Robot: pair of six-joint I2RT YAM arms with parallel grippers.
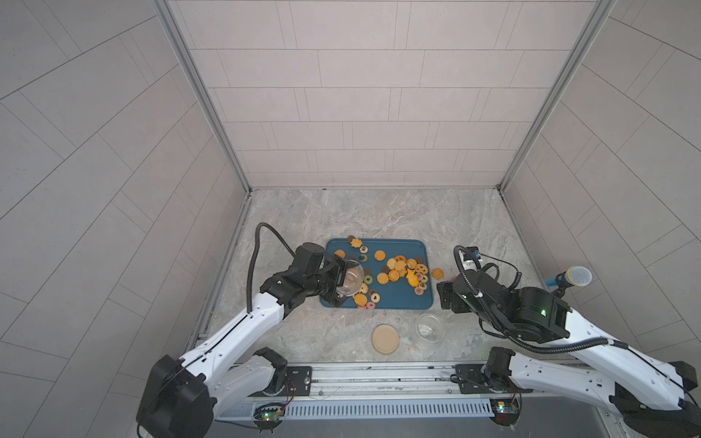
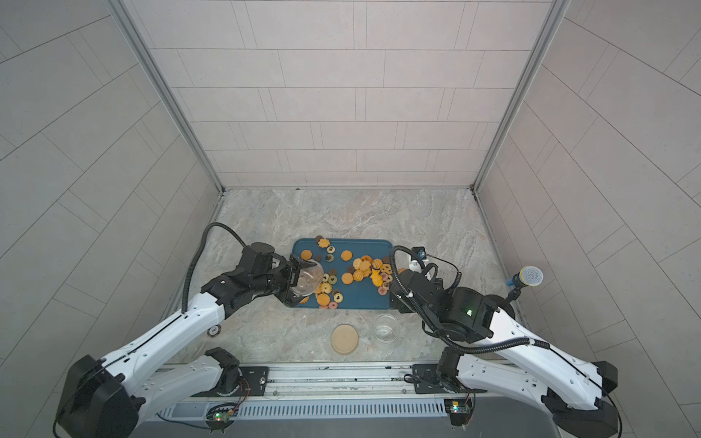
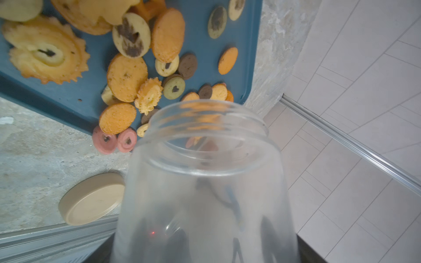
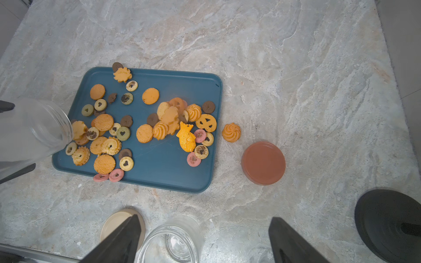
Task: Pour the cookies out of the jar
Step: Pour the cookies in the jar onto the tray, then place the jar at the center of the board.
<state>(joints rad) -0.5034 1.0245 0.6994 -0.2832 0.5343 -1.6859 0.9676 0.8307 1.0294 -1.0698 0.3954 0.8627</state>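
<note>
**Top views: jar [image 1: 351,282] tipped on its side, cookies [image 1: 398,270] all over the tray [image 1: 394,297]**

So the left gripper [image 1: 339,282] is clamped on the base end of the clear jar, one finger each side. It's holding the jar on its side with the mouth over the tray's left edge, near the front-left corner. The left wrist cam looks straight along the jar, and it looks empty to me.

The cookies are spread over the blue tray in two loose bunches. One is right at the jar's mouth along the left edge. The other is toward the right edge and includes a yellow fish-shaped cookie [image 4: 186,140].

A few strays:
- Two pink cookies [image 4: 116,175] sit on the tray's front rim.
- A brown cookie [image 4: 117,66] hangs over the far rim.
- One orange swirl cookie [image 4: 231,132] is off the tray, on the tabletop [image 4: 296,68] just beside the tray's right edge.

The right gripper [image 4: 205,217] hovers off the tray's front-right corner with its fingers spread wide and nothing in them. Near it, by the tabletop's front edge, a second jar [image 1: 429,328] stands upright and empty. A beige lid [image 1: 385,338] lies just beside it on the left, and a reddish-brown lid [image 4: 263,162] lies flat off the tray's right edge.
</note>
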